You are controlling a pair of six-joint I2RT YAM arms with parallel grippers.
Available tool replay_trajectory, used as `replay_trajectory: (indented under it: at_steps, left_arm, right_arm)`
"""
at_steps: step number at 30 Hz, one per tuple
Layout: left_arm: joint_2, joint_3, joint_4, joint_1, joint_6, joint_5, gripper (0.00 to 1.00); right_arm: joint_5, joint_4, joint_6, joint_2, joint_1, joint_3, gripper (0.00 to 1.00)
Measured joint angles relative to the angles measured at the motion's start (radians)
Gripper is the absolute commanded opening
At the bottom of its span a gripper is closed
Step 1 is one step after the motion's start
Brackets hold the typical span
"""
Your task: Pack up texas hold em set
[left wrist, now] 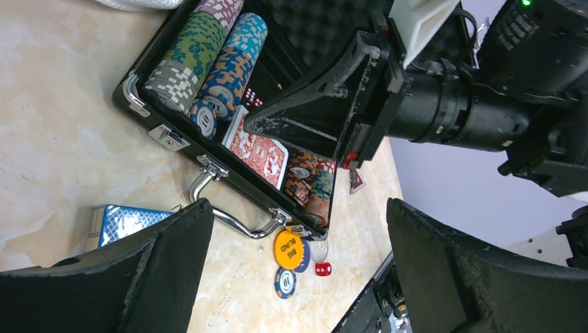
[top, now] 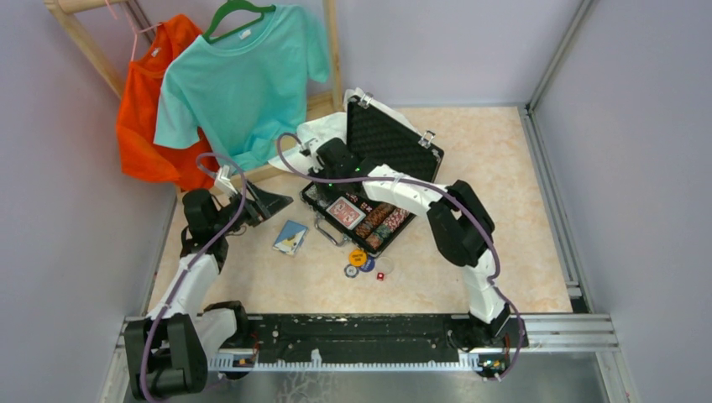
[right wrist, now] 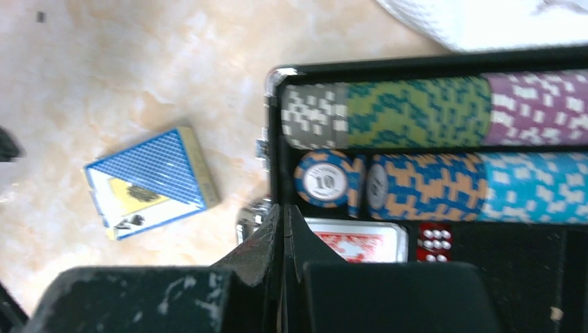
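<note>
Top external view shows the black rectangular hinged case with silver corners [top: 391, 141] lying open, the right tool [right wrist: 284, 223] clenched empty over its near-left corner, so I'd have the released, wide-spread left tool [left wrist: 298, 205] squarely straddle the blue card deck [top: 290, 237] just left of the case.

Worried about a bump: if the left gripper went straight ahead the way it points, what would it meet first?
Likely the black case, around its handle; depth is unclear.
</note>
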Motion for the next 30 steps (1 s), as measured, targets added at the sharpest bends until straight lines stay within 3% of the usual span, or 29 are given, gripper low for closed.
replay_trajectory:
  at_steps: [7,20,30]
  left_arm:
    - [0.0,0.0,0.0,0.0,0.0,0.002,0.99]
    - [0.0,0.0,0.0,0.0,0.0,0.003,0.99]
    - [0.0,0.0,0.0,0.0,0.0,0.003,0.99]
  right_arm:
    - [-0.008,0.008,0.023,0.008,0.026,0.025,0.0]
    - [-0.009,0.04,0.071,0.059,-0.092,-0.003,0.0]
    - [-0.011,0.038,0.067,0.055,-0.071,-0.002,0.0]
